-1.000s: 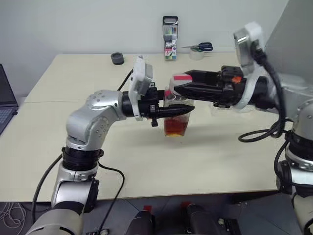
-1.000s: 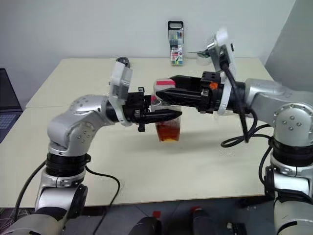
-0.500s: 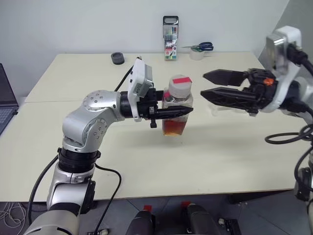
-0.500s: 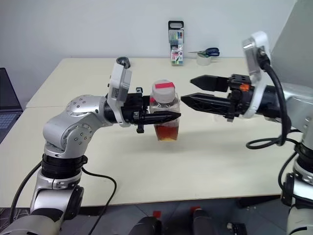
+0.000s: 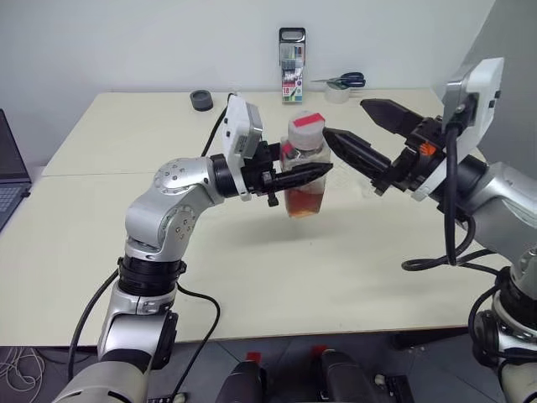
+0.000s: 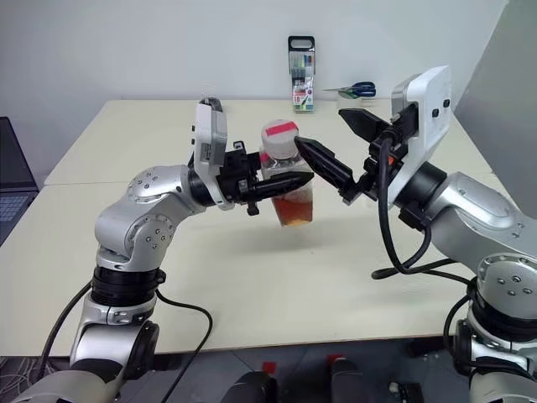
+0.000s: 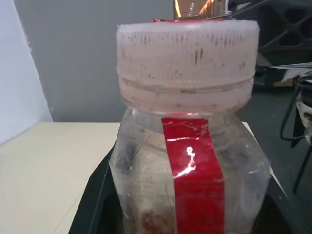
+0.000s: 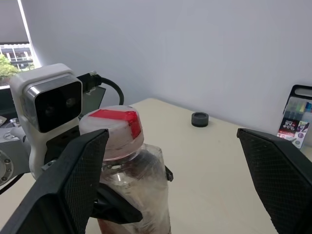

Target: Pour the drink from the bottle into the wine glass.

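One bottle [image 5: 305, 164], clamped in the left tool [image 5: 304, 174], hangs tilted above the tabletop [image 5: 101, 218].
One pale cap [image 5: 307, 133] is on it and amber drink [image 5: 304, 202] fills its lower part. The right tool [image 5: 373, 134] gapes wide beside the cap, one finger [image 6: 323, 159] close against it. At the far edge: one marker pack [image 5: 291, 65], one pair of scissors [image 5: 346, 81].

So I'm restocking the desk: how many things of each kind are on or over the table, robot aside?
Bottle: 1
Marker pack: 1
Scissors: 1
Tape rolls: 2, dark and pale
Wine glass: 1
Total: 6
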Robot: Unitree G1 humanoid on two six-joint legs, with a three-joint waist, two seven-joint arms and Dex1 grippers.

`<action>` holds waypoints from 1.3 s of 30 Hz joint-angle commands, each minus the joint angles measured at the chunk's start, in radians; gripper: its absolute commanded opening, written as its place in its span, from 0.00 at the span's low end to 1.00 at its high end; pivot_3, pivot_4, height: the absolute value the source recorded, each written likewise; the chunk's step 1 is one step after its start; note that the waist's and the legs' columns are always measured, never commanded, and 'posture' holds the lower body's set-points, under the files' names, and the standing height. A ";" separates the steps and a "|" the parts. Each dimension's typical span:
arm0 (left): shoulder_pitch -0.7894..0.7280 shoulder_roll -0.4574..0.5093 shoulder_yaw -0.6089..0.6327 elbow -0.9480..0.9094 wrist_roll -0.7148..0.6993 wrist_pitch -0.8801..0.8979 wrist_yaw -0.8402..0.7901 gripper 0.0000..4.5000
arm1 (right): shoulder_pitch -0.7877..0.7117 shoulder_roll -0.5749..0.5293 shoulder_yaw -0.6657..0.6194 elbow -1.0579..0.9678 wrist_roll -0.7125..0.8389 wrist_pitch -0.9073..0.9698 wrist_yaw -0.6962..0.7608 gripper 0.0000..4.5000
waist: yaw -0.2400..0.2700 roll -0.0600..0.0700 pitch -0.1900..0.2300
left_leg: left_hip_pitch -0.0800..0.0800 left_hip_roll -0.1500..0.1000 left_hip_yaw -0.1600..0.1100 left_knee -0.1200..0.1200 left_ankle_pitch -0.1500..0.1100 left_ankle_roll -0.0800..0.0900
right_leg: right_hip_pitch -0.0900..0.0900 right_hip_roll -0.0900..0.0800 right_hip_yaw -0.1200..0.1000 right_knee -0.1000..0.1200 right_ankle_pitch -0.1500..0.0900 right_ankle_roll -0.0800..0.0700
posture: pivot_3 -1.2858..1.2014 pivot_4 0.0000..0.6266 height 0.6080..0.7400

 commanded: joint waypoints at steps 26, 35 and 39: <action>-0.089 -0.041 -0.045 0.072 0.046 -0.061 -0.028 0.39 | -0.030 0.011 0.158 0.034 -0.149 -0.162 0.140 1.00 | -0.001 0.000 0.000 | 0.000 0.000 0.000 0.000 0.000 0.000 | 0.000 0.001 -0.001 0.000 0.000 0.000 | 0.52 0.24 1.00; -0.090 -0.042 -0.047 0.078 0.056 -0.061 -0.036 0.39 | -0.035 0.029 0.146 0.048 -0.202 -0.183 0.150 0.54 | -0.001 0.000 0.000 | 0.000 0.000 0.000 0.000 0.000 0.000 | 0.000 0.001 -0.001 0.000 0.000 0.000 | 0.52 0.24 1.00; -0.090 -0.042 -0.048 0.079 0.057 -0.061 -0.038 0.39 | -0.037 0.032 0.140 0.053 -0.205 -0.183 0.154 0.41 | -0.001 0.000 0.000 | 0.000 0.000 0.000 0.000 0.000 0.000 | 0.000 0.001 0.000 0.000 0.000 0.000 | 0.52 0.24 1.00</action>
